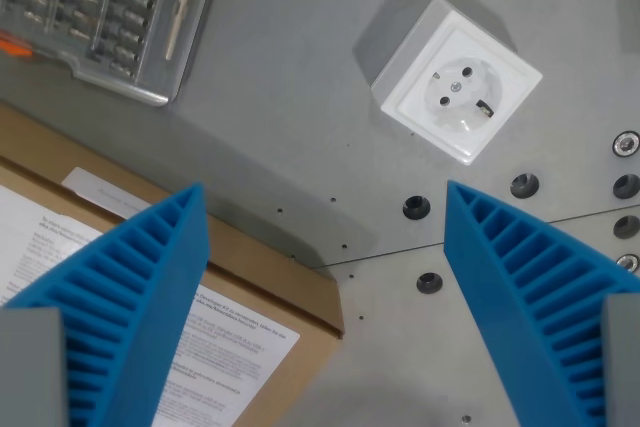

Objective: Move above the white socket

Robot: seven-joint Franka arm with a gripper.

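Note:
The white socket (457, 93) is a square wall-outlet box lying on the grey metal table (290, 117), in the upper right of the wrist view. Its round recess with two pin holes faces up. My gripper (325, 209) hangs above the table with its two blue ribbed fingers (150, 297) spread wide apart and nothing between them. The socket lies beyond the fingertips, up and toward the wrist view's right, apart from both fingers.
A clear plastic case of screwdriver bits (100, 12) fills the upper left. A brown cardboard box (250, 277) with a printed white label sits under the left finger. Several bolt holes (416, 207) dot the table at the right.

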